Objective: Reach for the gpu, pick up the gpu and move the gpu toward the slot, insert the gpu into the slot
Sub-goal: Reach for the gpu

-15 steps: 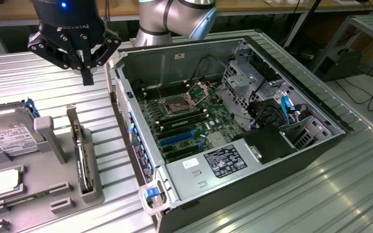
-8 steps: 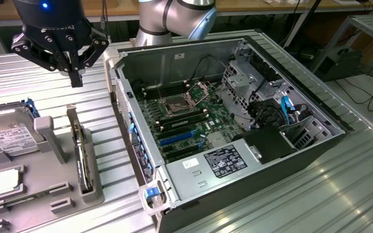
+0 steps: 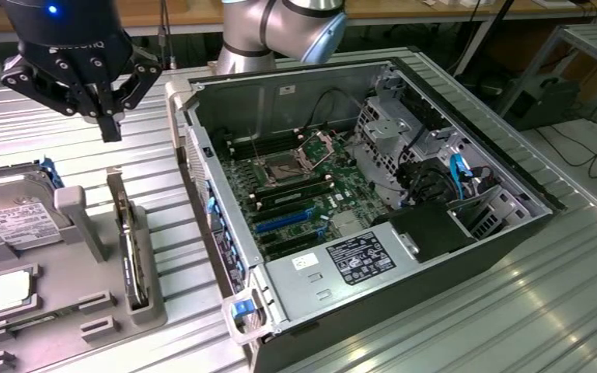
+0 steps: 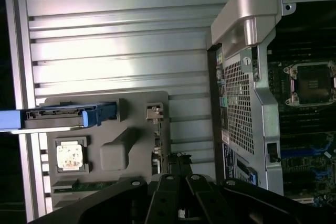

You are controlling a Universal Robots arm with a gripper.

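Tool (image 3: 109, 129) is closed, fingers pinched together, nothing in it. Exterior view: it hangs over the tabletop (image 3: 465, 311) at 10 o'clock of the open PC case (image 3: 382, 334). The gpu (image 3: 128, 249) stands on edge in the grey holder (image 3: 71, 272), at 6 o'clock from the tool, no contact. Hard drive (image 3: 8, 217) and CPU chip (image 3: 10, 289) sit at 9 o'clock of the gpu. Blue slots (image 3: 283, 223) on the motherboard lie at 3 o'clock of the gpu. In the wrist view the gpu (image 4: 156, 145) is edge-on, near the tool tips.

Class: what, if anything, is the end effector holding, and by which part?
Nothing. The end effector is shut and empty, apart from the gpu standing in the grey holder.
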